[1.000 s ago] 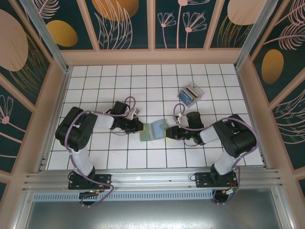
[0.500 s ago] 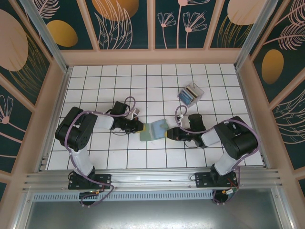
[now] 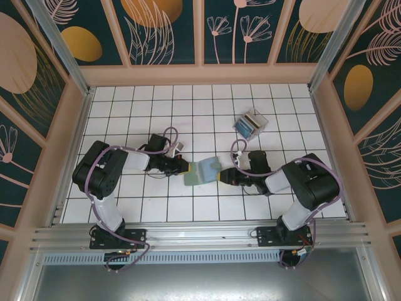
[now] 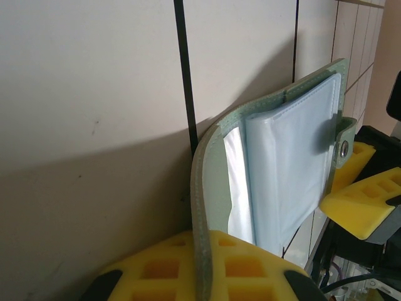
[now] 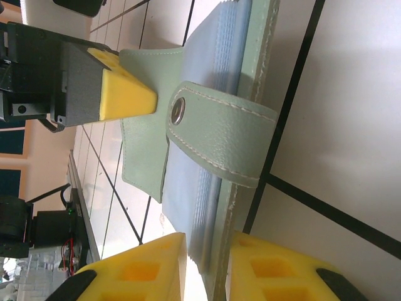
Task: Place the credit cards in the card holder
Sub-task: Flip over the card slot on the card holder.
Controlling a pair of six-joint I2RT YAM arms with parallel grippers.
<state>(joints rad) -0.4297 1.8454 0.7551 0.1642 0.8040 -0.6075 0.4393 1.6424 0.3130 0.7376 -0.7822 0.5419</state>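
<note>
The grey-green card holder [image 3: 202,171] is held off the tiles by my left gripper, partly open, with its clear sleeves [image 4: 285,163] showing. My left gripper [image 3: 183,166] is shut on the edge of its left cover [image 4: 203,188]; the yellow fingertips [image 4: 250,263] pinch it. My right gripper [image 3: 223,176] is part open around the other edge, its fingers on either side of the cover and sleeves [image 5: 210,188]. The snap strap [image 5: 219,141] hangs over that edge. Blue and white credit cards [image 3: 249,125] stand in a small clear box behind my right arm.
The clear box [image 3: 258,119] sits about two tiles behind the right gripper. Wooden walls [image 3: 200,74] ring the white tiled floor [image 3: 131,106], and the metal rail [image 3: 200,237] runs along the near edge.
The right arm's forearm has shifted slightly to the right and nearer. The card holder and the left gripper have stayed where they were.
</note>
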